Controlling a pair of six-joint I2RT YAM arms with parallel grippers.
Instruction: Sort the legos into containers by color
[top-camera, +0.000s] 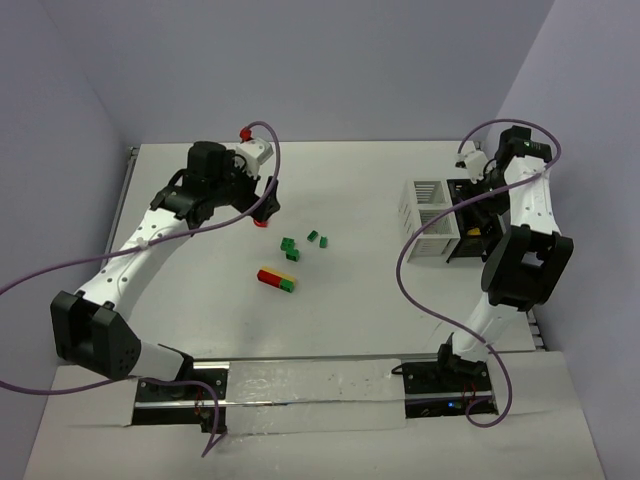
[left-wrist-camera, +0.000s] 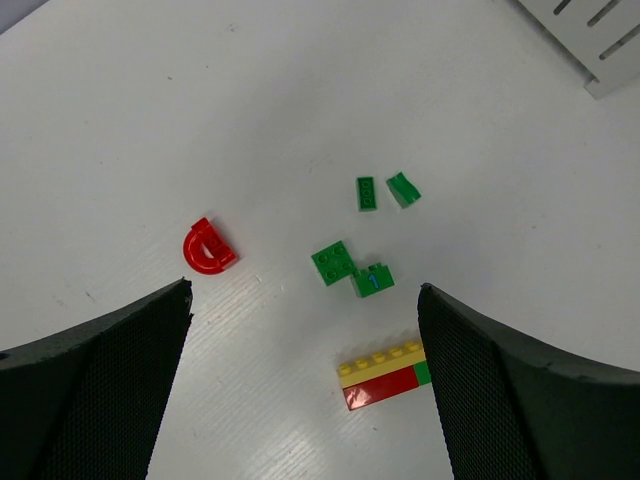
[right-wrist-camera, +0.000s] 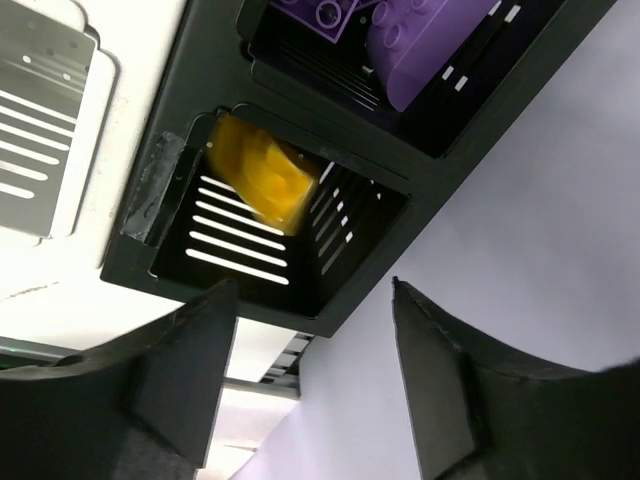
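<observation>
Several legos lie mid-table: green bricks (top-camera: 290, 247) (left-wrist-camera: 334, 263), a yellow-red-green stack (top-camera: 276, 279) (left-wrist-camera: 385, 373) and a red curved piece (top-camera: 263, 223) (left-wrist-camera: 208, 247). My left gripper (top-camera: 268, 205) (left-wrist-camera: 305, 290) hovers open above them, holding nothing. My right gripper (top-camera: 468, 226) (right-wrist-camera: 310, 285) is open over the black tray (top-camera: 466, 195) (right-wrist-camera: 340, 300). A blurred yellow brick (right-wrist-camera: 262, 180) is in one tray compartment, free of the fingers. Purple bricks (right-wrist-camera: 400, 40) fill the neighbouring compartment. The white slatted box (top-camera: 425, 215) (right-wrist-camera: 40, 110) stands beside the tray.
The containers sit at the table's right edge, close to the lilac wall (right-wrist-camera: 520, 250). Purple cables loop from both arms over the table (top-camera: 200, 320). The box corner (left-wrist-camera: 600, 40) shows at the top right of the left wrist view.
</observation>
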